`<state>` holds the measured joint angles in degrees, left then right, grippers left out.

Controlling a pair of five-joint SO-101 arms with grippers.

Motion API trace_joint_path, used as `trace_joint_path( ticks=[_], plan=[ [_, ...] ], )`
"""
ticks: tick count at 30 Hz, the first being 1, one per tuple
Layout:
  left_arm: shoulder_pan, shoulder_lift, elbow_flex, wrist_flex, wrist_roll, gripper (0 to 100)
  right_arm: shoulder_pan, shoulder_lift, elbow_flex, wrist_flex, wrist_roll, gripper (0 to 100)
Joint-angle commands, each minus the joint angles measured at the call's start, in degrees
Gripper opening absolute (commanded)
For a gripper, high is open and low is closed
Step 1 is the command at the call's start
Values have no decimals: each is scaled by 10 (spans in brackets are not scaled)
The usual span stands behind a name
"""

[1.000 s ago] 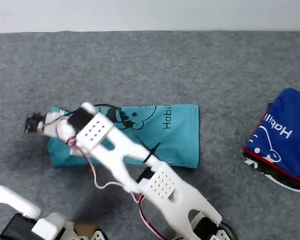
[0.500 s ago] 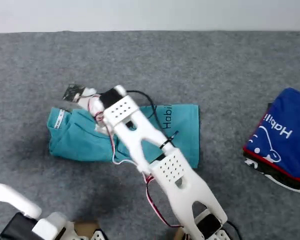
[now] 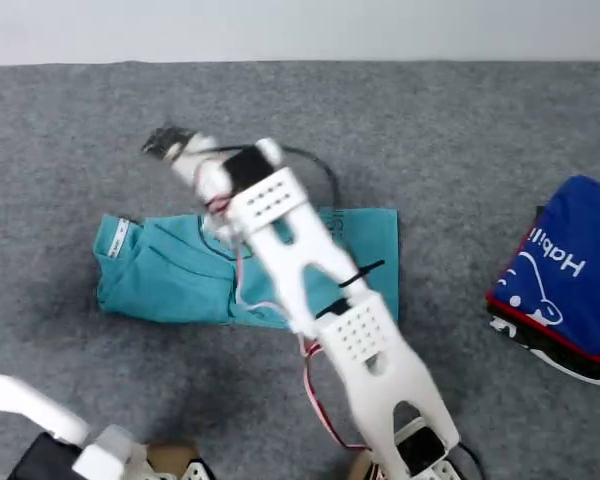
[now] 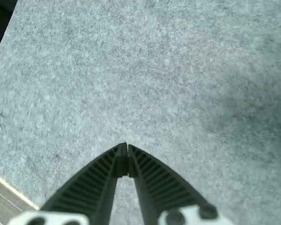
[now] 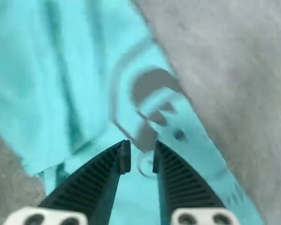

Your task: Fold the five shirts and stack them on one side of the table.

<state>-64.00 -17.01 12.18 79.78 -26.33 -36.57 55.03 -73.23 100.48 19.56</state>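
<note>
Progress was judged partial. One teal shirt (image 3: 160,285) was found lying near the middle of the grey counter (image 3: 430,130). It had been doubled into a long band, flat at one end but bunched and creased at the collar end, and was not considered ready for stacking.

A stack of folded shirts (image 3: 565,265) was noted at the counter's edge, well apart from the teal shirt, with blue uppermost and red and dark layers beneath. The number of layers could not be confirmed. That edge was taken to be the chosen stacking side.

The right end effector (image 5: 139,157) was observed raised over the shirt's printed part, close to its far edge. Its fingers were parted by a narrow gap and nothing was held between them. This position was judged suited to taking hold of the cloth for a further fold.

The left end effector (image 4: 127,147) was found closed on nothing, tips touching, above bare counter. It was judged to be kept clear of the cloth so that the working arm was left room.
</note>
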Motion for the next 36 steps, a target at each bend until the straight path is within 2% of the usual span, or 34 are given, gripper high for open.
trace_joint_path(
  ticks=[1, 3, 8, 13, 20, 28, 36],
  plan=[
    [-5, -57, -13, 40, -7, 5, 46, -87, 57, 26, -99, 184],
    [-4, -84, -13, 57, -7, 5, 69, -123, 112, 26, -142, 214],
    [-1, -140, -13, 90, -8, 5, 142, -198, 256, 25, -209, 210],
    [0, -157, -12, 92, -37, 5, 216, -219, 356, 23, -225, 210],
    [20, -155, -11, 112, -41, 5, 286, -156, 366, -4, -221, 212],
    [80, -157, -15, 153, -41, 5, 290, -68, 366, -58, -222, 210],
    [86, -157, -15, 154, -41, 5, 259, -32, 366, -68, -221, 207]
  ],
)
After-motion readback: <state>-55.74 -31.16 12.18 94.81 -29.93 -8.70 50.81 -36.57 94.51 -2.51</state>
